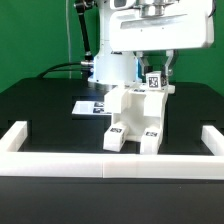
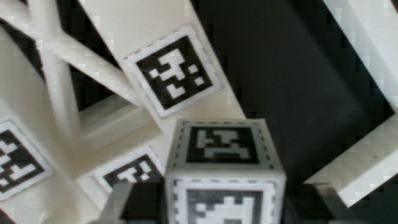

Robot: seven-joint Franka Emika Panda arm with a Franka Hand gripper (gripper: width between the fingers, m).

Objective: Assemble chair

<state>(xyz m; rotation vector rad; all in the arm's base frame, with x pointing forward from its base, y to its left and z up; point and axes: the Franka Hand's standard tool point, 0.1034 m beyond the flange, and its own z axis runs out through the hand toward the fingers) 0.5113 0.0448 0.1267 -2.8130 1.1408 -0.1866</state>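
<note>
Over the middle of the black table (image 1: 40,112), we see the arm's white two-finger gripper (image 1: 158,72) pointing downward, closed on a short square white plastic leg (image 1: 155,82) that bears black-and-white square tags. In the wrist view the dark fingers (image 2: 134,208) sit narrowly apart, pressed against opposite sides of the leg (image 2: 222,150), with tags visible on its end and on one side.

Right under the leg stands the partly built white plastic chair (image 1: 135,115), made of flat tagged panels, near the table's centre. The leg meets the chair's upper corner on the exterior view's right, but we cannot tell whether it is seated.

A thin flat white marker board (image 1: 88,106) lies just beside the chair on the exterior view's left. A low white border wall (image 1: 110,165) runs along the near edge.
</note>
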